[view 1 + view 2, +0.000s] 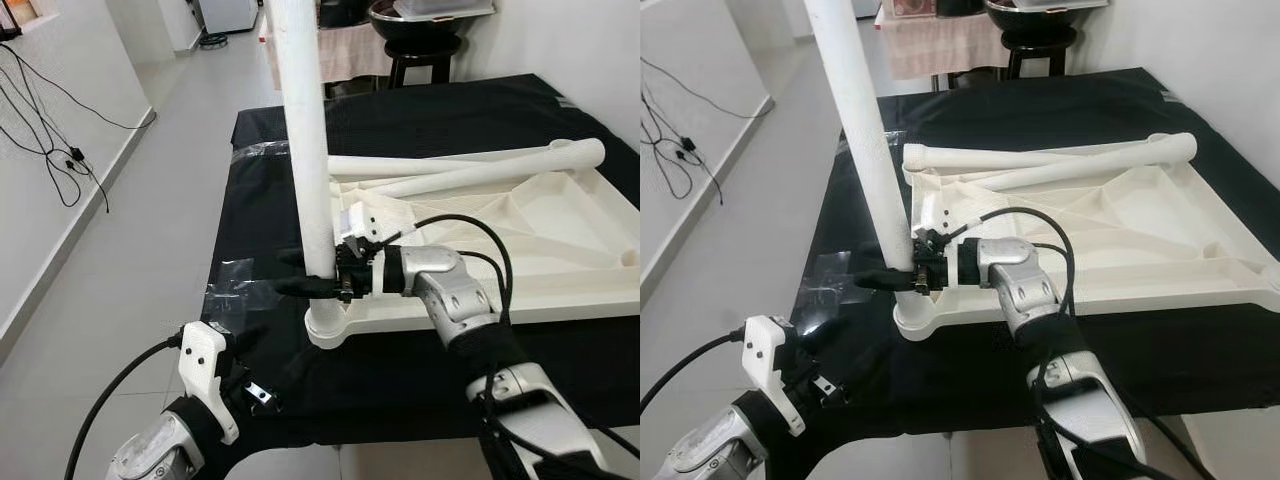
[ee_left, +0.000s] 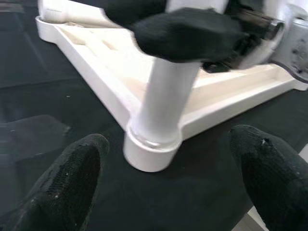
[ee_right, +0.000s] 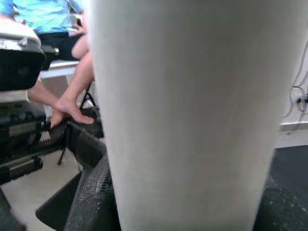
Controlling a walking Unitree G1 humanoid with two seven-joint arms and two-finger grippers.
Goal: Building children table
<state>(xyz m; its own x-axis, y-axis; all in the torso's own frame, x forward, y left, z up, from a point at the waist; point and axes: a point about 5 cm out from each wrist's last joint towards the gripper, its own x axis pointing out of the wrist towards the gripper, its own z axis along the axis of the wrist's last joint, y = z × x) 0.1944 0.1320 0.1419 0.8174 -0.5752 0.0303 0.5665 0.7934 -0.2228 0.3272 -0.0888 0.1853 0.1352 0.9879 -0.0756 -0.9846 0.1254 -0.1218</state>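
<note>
Nearest to me is my left claw (image 1: 262, 396), low at the near edge of the surface (image 1: 420, 390), with its 2 black fingers spread apart and holding nothing. From its wrist view the fingers (image 2: 62, 185) stand on both sides of the corner socket (image 2: 150, 153), but well short of it.

My right claw (image 1: 322, 284) is gripping the leg (image 1: 308, 140) near its lower end. This leg is a smooth white plastic tube, round, with its long axis almost upright, tilted a little. Its foot sits in the round socket at the near-left corner of the tabletop (image 1: 520, 225). The tabletop lies upside down on the black cloth, so its ribs and raised rim are visible. It looks like hard, matte plastic. 2 more legs (image 1: 470, 165) lie flat across its far side, pointing left to right.

The leg stands directly ahead of my left claw and a little to the right, so the left arm is free to help. I think the leg is being seated now. If it must be pressed or turned, the push should follow the upright axis, or the leg can jam.
</note>
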